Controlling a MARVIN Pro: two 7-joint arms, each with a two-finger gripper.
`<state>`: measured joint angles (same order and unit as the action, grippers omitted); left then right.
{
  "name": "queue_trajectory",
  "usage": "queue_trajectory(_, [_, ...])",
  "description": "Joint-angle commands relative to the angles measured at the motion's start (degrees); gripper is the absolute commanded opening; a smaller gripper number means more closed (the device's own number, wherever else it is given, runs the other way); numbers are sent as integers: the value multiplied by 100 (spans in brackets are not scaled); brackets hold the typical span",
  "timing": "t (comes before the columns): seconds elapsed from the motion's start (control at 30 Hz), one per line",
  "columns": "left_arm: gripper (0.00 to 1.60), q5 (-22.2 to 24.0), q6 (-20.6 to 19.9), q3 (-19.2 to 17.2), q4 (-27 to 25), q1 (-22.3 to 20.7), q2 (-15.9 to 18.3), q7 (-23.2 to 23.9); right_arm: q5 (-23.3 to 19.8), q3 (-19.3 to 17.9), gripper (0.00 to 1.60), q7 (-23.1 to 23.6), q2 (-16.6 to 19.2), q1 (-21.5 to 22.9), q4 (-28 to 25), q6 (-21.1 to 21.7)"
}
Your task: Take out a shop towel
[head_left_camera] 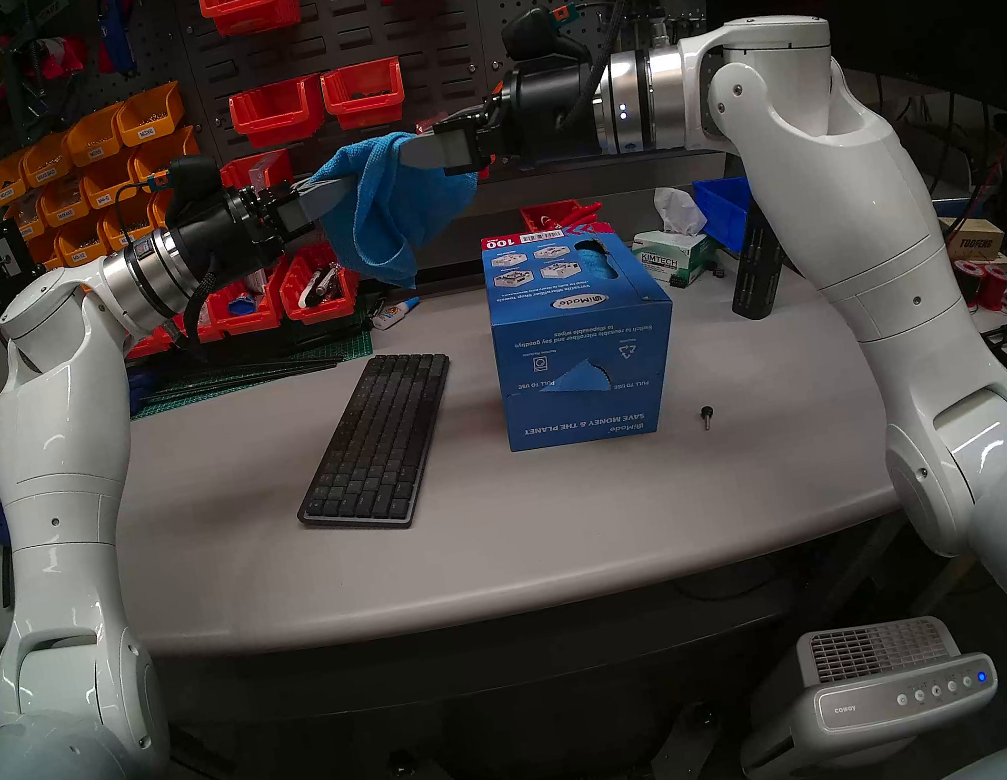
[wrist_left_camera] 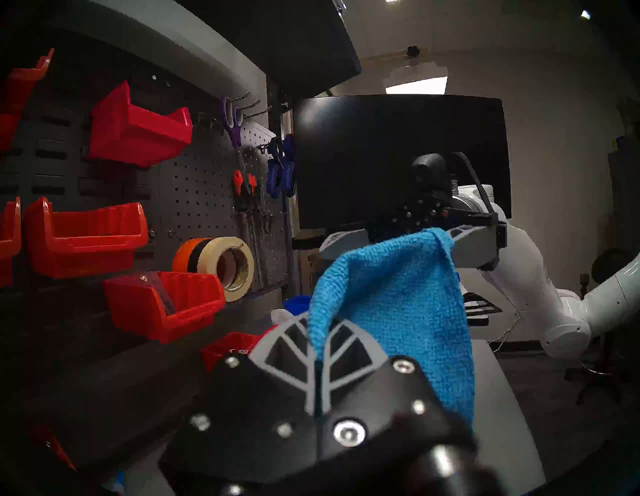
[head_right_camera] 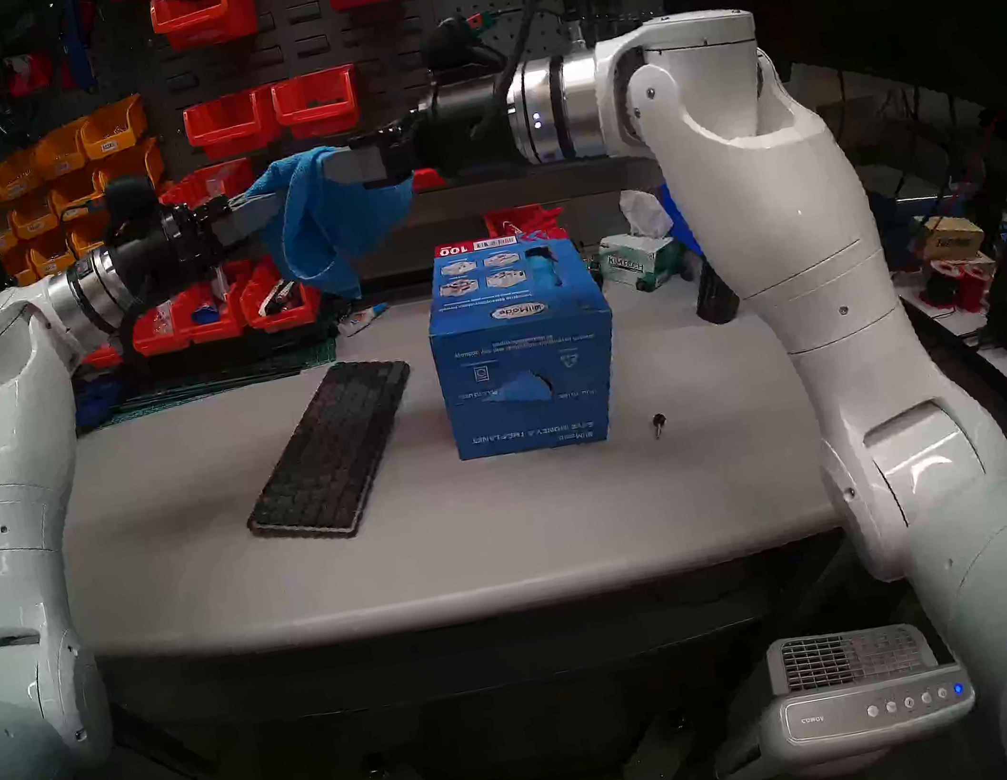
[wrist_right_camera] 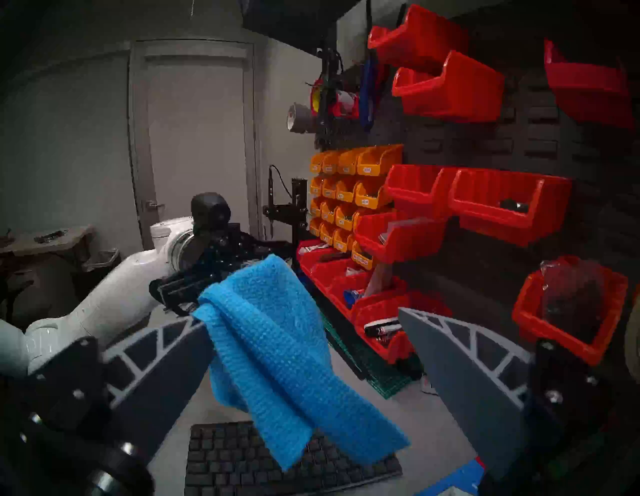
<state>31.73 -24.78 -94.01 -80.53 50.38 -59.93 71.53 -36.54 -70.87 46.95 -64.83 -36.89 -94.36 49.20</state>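
Pinching the towel (wrist_left_camera: 391,311), the left gripper (wrist_left_camera: 317,332) had its jaws shut on one edge; the right gripper (wrist_right_camera: 304,350) gaped wide — cloth draped over one finger. Extraction looked done, towel hanging above box (head_left_camera: 578,332) and bench (head_left_camera: 515,544) — next, right withdraws.

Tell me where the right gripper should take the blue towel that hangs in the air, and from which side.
Probably the top fold of the towel, just beside the left gripper's pinch, coming in level from the robot's right. The cloth hangs limp below, so only that top part is held firm, and it lies between the fingers of the open right gripper, draped over one of them.
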Motion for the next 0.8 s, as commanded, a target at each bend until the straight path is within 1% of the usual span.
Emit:
queue_trajectory(0.0, [0, -259, 341, 66, 216, -492, 61, -152, -47, -275, 160, 29, 334, -137, -272, 83])
queue_trajectory(0.13, [0, -472, 485, 114, 525, -728, 55, -280, -56, -346, 160, 12, 402, -201, -339, 125])
queue_trajectory(0.27, [0, -584, 595, 144, 639, -803, 71, -302, -62, -386, 160, 6, 443, -240, -376, 144])
queue_trajectory(0.33, [0, -736, 736, 244, 749, -892, 103, -234, -68, -421, 160, -10, 457, -267, -405, 147])
queue_trajectory(0.47, [0, -827, 856, 326, 744, -870, 124, -132, -80, -442, 160, -6, 462, -284, -417, 139])
queue_trajectory(0.6, [0, -906, 992, 446, 652, -804, 176, 77, -79, -464, 160, -50, 428, -309, -415, 81])
queue_trajectory(0.63, [0, -963, 1093, 489, 601, -778, 211, 141, -84, -456, 160, -45, 421, -304, -406, 72])
queue_trajectory(0.67, [11, -991, 1140, 511, 572, -755, 226, 186, -86, -442, 160, -31, 421, -297, -400, 64])
queue_trajectory(0.7, [43, -1025, 1180, 517, 535, -721, 233, 180, -84, -443, 160, -46, 409, -302, -406, 53])
queue_trajectory(0.73, [144, -1042, 1194, 515, 513, -700, 235, 179, -88, -442, 160, -50, 405, -306, -408, 45])
queue_trajectory(0.77, [160, -1082, 1258, 525, 487, -690, 245, 172, -95, -440, 160, -45, 403, -307, -406, 40])
